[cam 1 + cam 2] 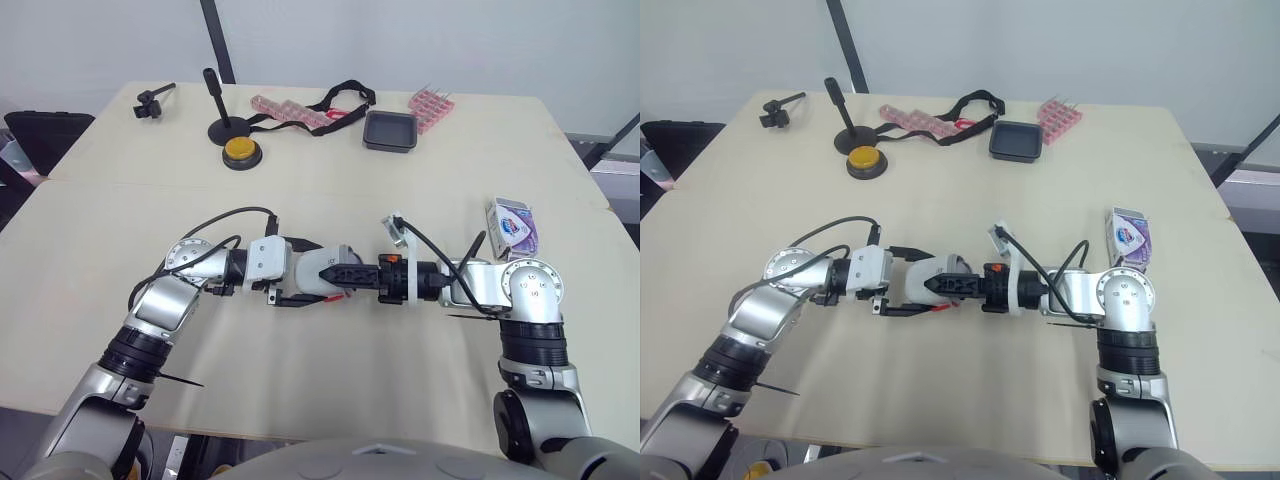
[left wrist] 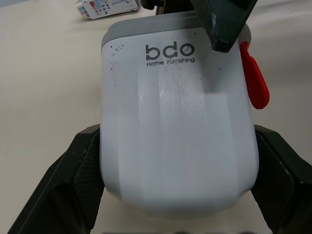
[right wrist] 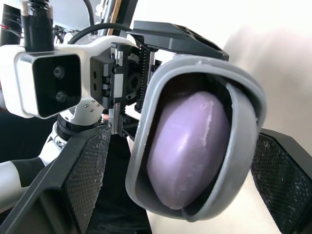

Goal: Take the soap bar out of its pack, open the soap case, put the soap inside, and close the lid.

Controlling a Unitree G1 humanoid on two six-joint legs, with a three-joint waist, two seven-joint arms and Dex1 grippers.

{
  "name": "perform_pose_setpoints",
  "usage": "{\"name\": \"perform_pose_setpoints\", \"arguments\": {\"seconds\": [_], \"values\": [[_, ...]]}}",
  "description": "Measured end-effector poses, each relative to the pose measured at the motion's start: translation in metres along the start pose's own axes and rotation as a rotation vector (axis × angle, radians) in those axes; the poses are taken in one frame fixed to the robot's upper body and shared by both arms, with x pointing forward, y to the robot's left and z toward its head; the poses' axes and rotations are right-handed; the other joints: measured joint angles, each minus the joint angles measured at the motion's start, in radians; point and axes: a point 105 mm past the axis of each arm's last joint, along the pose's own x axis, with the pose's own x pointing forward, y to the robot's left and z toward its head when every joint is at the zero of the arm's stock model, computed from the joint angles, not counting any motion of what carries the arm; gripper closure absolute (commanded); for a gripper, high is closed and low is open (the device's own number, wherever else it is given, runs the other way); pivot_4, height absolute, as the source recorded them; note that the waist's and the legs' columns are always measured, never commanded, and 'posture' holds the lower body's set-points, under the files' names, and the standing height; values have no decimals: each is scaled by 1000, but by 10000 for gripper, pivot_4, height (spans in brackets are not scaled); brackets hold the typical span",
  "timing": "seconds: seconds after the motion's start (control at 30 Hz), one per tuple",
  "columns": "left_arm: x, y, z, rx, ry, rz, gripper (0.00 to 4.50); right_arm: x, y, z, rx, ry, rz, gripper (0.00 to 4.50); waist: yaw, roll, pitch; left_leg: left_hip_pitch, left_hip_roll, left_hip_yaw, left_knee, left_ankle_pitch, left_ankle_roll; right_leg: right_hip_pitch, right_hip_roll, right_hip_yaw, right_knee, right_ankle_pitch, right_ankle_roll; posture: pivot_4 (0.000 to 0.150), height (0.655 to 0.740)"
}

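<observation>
At the upper left of the head view a small black clamp (image 1: 155,101) lies on the pale beige table (image 1: 120,230). Beside it stands a black stand with a round yellow button (image 1: 240,150). Further right along the far edge are a strip of pink plastic pieces (image 1: 288,108), a black strap (image 1: 345,97), a square black tray (image 1: 390,131) and a second pink piece (image 1: 432,104).

In the middle of the frame the two arms meet above the table. The left gripper (image 2: 178,134) comes in from the left. Its black fingers (image 2: 73,175) are clamped on the two narrow sides of the white plastic soap case with a grey rim (image 1: 318,265), holding it off the table with its mouth facing right. A red tab (image 2: 254,83) sticks out at the case's edge.

The oval lilac soap bar (image 3: 192,161) sits inside the case, visible through the open mouth.

The right gripper (image 3: 184,136) faces that mouth. Its fingers (image 3: 73,195) are spread apart, one on each side of the rim. Whether they press on it cannot be told.

At the right of the frame the white, blue and purple cardboard soap pack (image 1: 510,226) lies on the table, well apart from the case.
</observation>
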Motion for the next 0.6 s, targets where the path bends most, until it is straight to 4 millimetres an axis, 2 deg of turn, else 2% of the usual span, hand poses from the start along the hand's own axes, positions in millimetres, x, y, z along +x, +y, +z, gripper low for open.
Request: {"name": "perform_pose_setpoints", "arguments": {"seconds": [0.2,0.23,0.5,0.57,0.6], "values": [[0,0,1,5,-3,1,10181,2,-1,-5,1,29,-4,21465,1,0,0,-1,0,0,0,0,0,0,0,0,0,0,0,1500,7395],[0,1,2,14,-5,4,10181,1,-1,-5,5,24,1,22996,2,0,0,-1,0,0,0,0,0,0,0,0,0,0,0,1500,7395],[0,1,3,15,-6,11,10181,1,-1,-5,18,21,6,23008,0,0,0,-3,0,0,0,0,0,0,0,0,0,0,0,1500,7395],[0,1,3,14,-7,9,41,1,-1,-4,26,17,10,23008,1,0,0,-3,0,0,0,0,0,0,0,0,0,0,0,1500,7395],[-1,1,3,9,-10,6,41,1,-2,-3,34,13,9,23008,1,0,0,-3,0,0,0,0,0,0,0,0,0,0,0,1500,7395]]}}
